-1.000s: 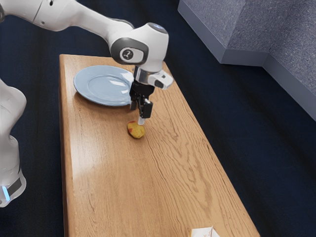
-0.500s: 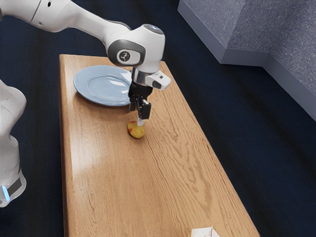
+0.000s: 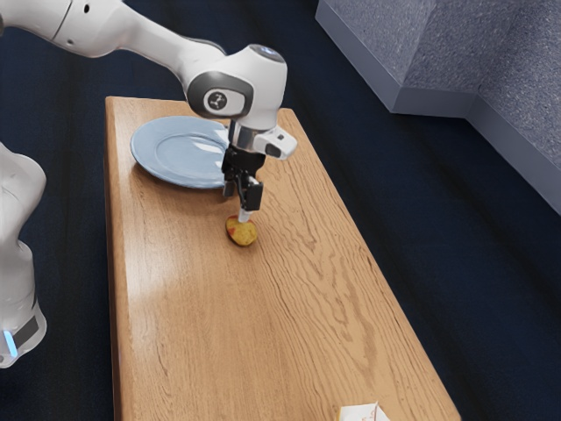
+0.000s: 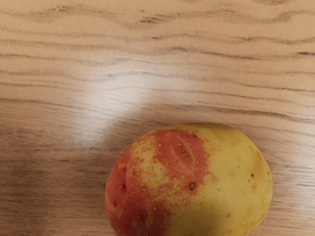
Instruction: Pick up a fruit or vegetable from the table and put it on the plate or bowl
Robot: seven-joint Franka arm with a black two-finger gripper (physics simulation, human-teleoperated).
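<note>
A yellow fruit (image 3: 241, 231) blotched red is being supported on the table (image 3: 263, 333), apart from a pale blue plate (image 3: 180, 151) being seen at its eleven o'clock.

White Franka arm (image 3: 131, 35) swings in from the upper left of the exterior view and slopes down toward the middle, bending at a chunky rounded joint with a grey cap. Below that the wrist drops pretty much straight down, so the black gripper (image 3: 243, 213) hangs vertical, a bit left of frame centre. The base column (image 3: 17, 263) stands at the left edge.
</note>
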